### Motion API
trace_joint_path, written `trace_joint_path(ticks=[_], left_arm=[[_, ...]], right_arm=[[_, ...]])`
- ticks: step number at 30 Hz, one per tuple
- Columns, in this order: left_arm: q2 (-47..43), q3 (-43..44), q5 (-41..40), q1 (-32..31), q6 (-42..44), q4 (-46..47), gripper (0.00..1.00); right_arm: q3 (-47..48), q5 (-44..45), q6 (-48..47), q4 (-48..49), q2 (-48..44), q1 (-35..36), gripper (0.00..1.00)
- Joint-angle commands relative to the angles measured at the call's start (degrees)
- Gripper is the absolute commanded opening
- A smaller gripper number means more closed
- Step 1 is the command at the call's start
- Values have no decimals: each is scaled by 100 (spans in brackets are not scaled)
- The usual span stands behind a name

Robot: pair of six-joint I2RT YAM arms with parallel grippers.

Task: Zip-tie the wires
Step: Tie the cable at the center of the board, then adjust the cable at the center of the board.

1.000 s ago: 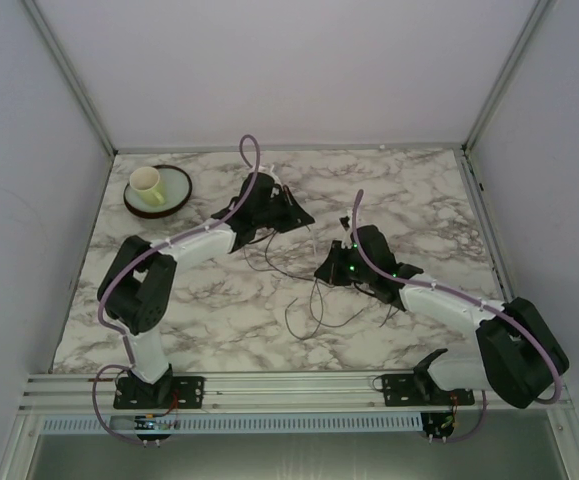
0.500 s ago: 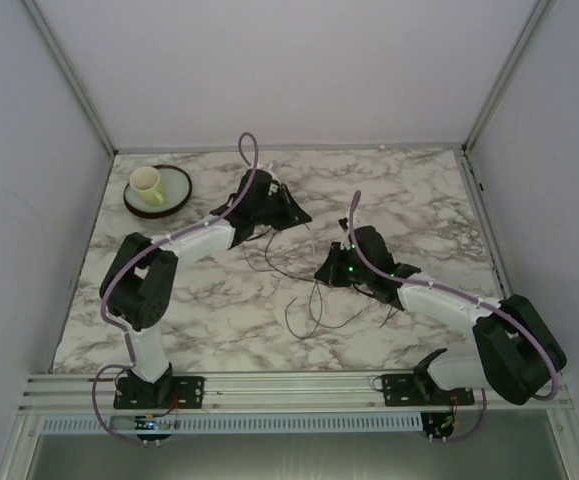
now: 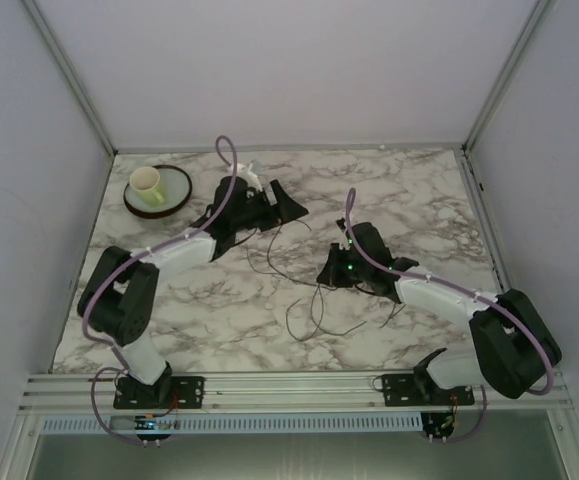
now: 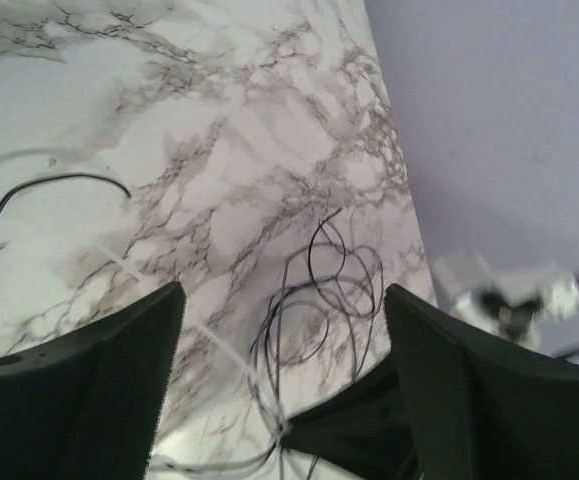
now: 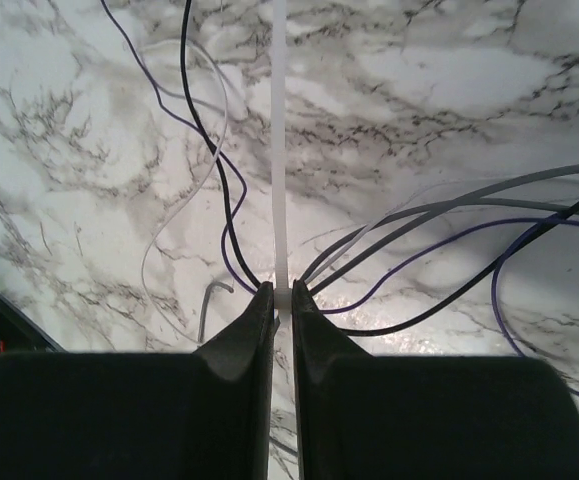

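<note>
The wires [image 3: 314,305] are thin dark, purple and grey strands looping loosely on the marble table [image 3: 419,200]. In the right wrist view my right gripper [image 5: 281,298] is shut on the head of a white zip tie [image 5: 279,150], where the wires [image 5: 419,225] gather at its fingertips. The tie's strap runs straight away from the jaws. My left gripper [image 4: 281,300] stands wide open above the wire loops [image 4: 344,265], holding nothing. The white strap [image 4: 159,295] sticks out through the air from the right gripper. In the top view the left gripper [image 3: 281,204] sits up-left of the right gripper [image 3: 331,272].
A pale cup [image 3: 147,182] stands on a dark-rimmed plate [image 3: 174,195] at the back left corner. A black cable [image 4: 59,182] curves across the table in the left wrist view. Frame posts and walls close in the table's back and sides.
My left gripper has opened from shut and pulled back and left, away from the right gripper. The left arm has swung lower and leftward. The right gripper has held its grip.
</note>
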Motion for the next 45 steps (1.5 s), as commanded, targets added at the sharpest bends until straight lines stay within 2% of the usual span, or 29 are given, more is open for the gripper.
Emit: trace_joint_path(ticks=[1, 2, 3, 8, 12, 19, 25, 35, 45], left_arm=[[-955, -890, 293, 120, 370, 1651, 89], [-1100, -1075, 357, 117, 514, 1887, 97], [-1205, -1211, 506, 113, 607, 2143, 100], [-1161, -1699, 1355, -35, 531, 3507, 100], [-928, -1711, 1814, -387, 908, 3840, 98], [-617, -1199, 2177, -800, 2421, 2249, 97], [-639, -923, 2005, -907, 3635, 765, 97], [-72, -386, 2050, -1272, 4020, 140, 95], [292, -152, 1649, -1507, 4300, -424, 90]], right_arm=[[371, -112, -76, -128, 16, -245, 0], [410, -133, -99, -150, 3, -290, 0], [449, -143, -123, -181, -8, -326, 0], [699, -181, -263, -502, -2, -448, 0], [800, -194, -185, -679, -94, -499, 0], [1030, -305, -138, -1106, -278, -691, 0], [1072, -446, -122, -1259, -412, -991, 0], [1368, -509, -131, -1469, -266, -1040, 0], [1468, -652, -81, -1486, -174, -1049, 0]])
